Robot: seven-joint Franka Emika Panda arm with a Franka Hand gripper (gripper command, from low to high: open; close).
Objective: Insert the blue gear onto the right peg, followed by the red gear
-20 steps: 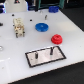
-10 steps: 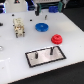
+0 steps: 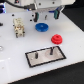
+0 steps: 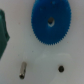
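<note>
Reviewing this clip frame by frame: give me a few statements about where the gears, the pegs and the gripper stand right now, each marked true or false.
1. The blue gear lies flat on the white table. True.
2. The red gear is already on the right peg. False: it rests on the table, apart from the grey plate, and both pegs are bare.
3. The gripper is above the blue gear. True: the wrist view looks straight down on the gear and its centre hole.
4. The blue gear is stacked on the red gear. False: they lie apart.
5. The red gear is wider than the blue gear. False: the blue one is wider.
</note>
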